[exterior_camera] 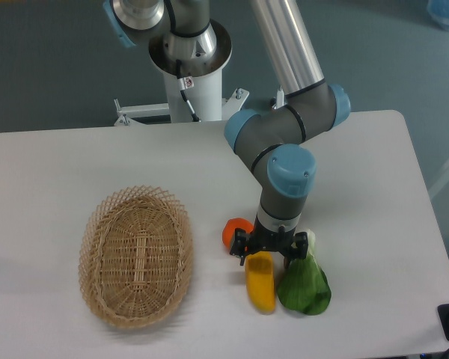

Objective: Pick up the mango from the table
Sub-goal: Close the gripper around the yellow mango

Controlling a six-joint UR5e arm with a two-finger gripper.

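Wicker basket (136, 257) sits left of centre on the desk (52, 172), near the front edge. Round orange fruit (234, 230) next. Mango (260, 283) lies near the front edge, long axis front-to-back, far end between the pincer (265, 256) fingers. Arm drops vertically over it; pincer wide open around the mango's top. Leafy green vegetable (305, 288) touches its right side.

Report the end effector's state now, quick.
End effector: down over the top end of the mango on the table; fingers look spread to either side of it, but whether they grip it cannot be told.
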